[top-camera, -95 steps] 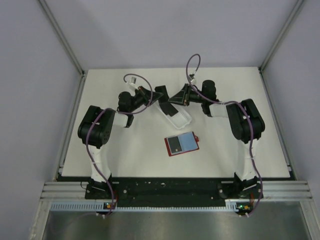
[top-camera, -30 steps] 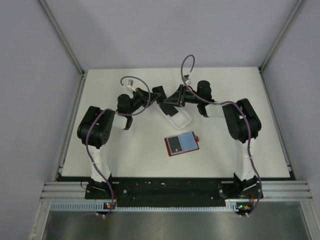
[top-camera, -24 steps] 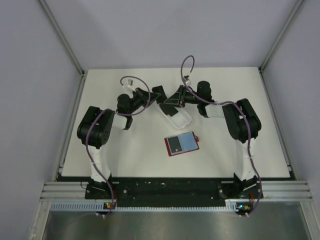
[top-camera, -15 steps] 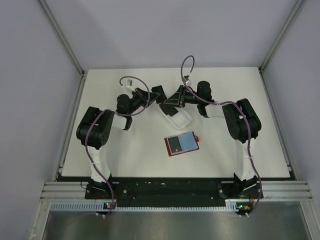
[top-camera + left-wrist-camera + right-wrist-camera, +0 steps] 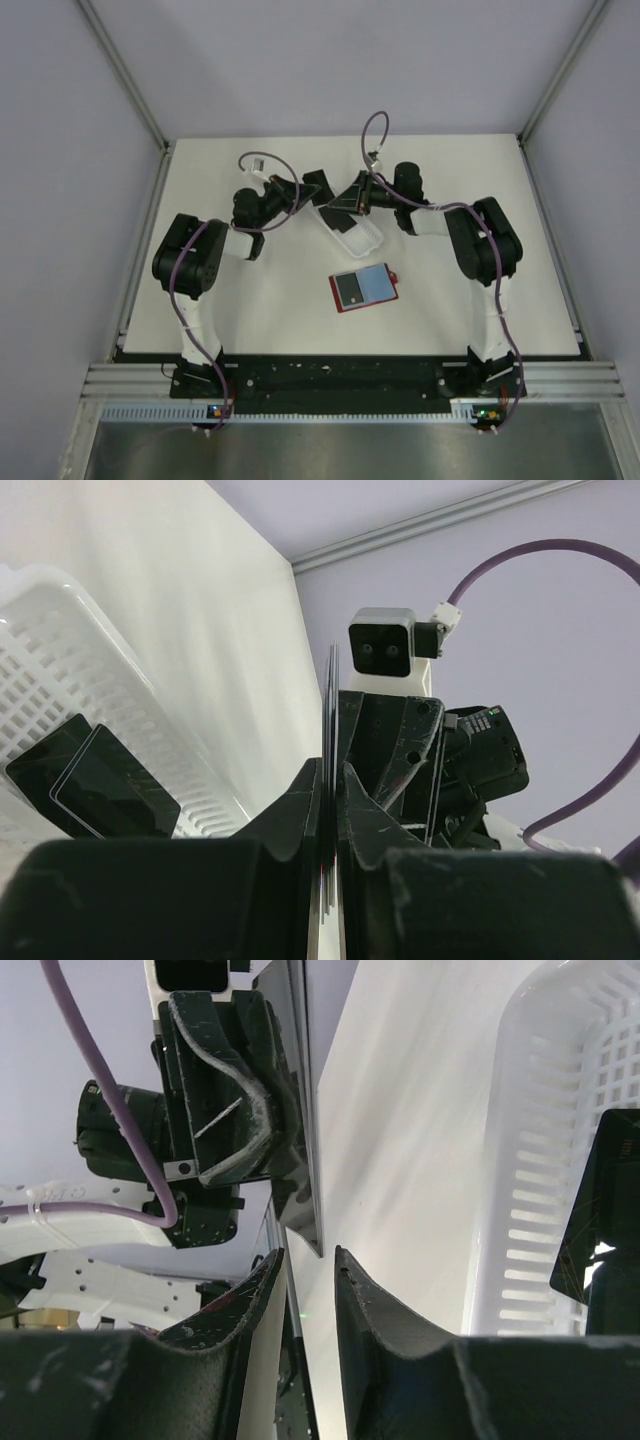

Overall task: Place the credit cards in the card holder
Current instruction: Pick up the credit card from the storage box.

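Two arms meet above the one white slotted tray (image 5: 364, 241), just above the middle of the top view, and four black credit cards can be counted. The first card (image 5: 351, 290) lies flat on the left half of the single red card holder (image 5: 380, 283), which is open on the white table (image 5: 250, 310) below the tray, well apart from both pincers; its pale blue right half is bare. Two more, the tray cards (image 5: 100, 785), lie overlapping inside the tray at the lower left of the left wrist view. The held card (image 5: 329, 690) stands edge-on in the centre of that view, pinched tight between the two fingers of the left gripper (image 5: 328, 772); whether a second card lies against it there I cannot tell. Opposite, the right gripper (image 5: 310, 1253) faces it with its two fingers a narrow way apart. In the right wrist view the held card's lower corner sits just at the mouth of that gap, touching neither finger.
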{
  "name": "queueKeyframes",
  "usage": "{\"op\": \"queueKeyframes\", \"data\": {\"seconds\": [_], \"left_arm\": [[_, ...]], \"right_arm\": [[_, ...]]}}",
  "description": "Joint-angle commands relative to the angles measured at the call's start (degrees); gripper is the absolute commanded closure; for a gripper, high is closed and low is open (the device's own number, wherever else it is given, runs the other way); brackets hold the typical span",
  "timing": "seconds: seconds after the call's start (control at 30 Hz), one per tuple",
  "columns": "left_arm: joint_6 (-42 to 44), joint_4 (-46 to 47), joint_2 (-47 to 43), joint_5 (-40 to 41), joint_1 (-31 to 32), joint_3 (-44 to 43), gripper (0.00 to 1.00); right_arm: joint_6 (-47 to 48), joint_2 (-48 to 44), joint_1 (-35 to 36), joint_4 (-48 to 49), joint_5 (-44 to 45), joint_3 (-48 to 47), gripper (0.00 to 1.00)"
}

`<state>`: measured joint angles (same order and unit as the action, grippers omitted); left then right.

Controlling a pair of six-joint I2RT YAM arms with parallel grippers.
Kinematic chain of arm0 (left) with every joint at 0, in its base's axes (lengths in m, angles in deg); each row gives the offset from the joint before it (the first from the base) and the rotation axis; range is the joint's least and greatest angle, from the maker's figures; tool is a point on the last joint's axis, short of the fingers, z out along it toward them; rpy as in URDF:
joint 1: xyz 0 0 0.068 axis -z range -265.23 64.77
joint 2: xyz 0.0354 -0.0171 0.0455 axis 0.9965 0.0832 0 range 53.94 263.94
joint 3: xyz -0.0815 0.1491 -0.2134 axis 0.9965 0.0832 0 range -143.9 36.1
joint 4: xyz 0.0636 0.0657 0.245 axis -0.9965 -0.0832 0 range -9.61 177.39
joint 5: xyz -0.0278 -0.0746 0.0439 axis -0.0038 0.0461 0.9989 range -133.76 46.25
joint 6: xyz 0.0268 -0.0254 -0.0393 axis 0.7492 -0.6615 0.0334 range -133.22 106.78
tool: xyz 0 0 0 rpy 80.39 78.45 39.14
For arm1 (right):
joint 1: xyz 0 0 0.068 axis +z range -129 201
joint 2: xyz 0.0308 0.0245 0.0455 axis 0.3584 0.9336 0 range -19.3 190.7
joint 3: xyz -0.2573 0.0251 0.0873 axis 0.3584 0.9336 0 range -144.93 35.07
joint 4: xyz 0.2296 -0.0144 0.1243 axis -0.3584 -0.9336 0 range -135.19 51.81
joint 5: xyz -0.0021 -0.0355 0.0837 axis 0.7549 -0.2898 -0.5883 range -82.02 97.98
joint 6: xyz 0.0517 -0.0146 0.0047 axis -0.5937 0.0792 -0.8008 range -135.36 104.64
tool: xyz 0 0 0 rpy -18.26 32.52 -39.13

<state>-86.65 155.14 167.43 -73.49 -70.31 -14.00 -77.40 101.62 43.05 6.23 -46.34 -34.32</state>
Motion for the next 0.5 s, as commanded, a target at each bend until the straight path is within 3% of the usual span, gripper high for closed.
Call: {"op": "queueKeyframes", "data": {"seconds": [0.0,0.47], "left_arm": [[-0.8,5.3,-3.8,-0.9,0.0,0.0,1.0],[-1.9,7.1,-3.0,-1.2,0.0,1.2,1.0]], "right_arm": [[1.9,-0.3,0.5,1.4,0.9,-0.2,0.73],[0.1,-0.1,0.1,4.1,0.9,-0.9,0.74]]}}
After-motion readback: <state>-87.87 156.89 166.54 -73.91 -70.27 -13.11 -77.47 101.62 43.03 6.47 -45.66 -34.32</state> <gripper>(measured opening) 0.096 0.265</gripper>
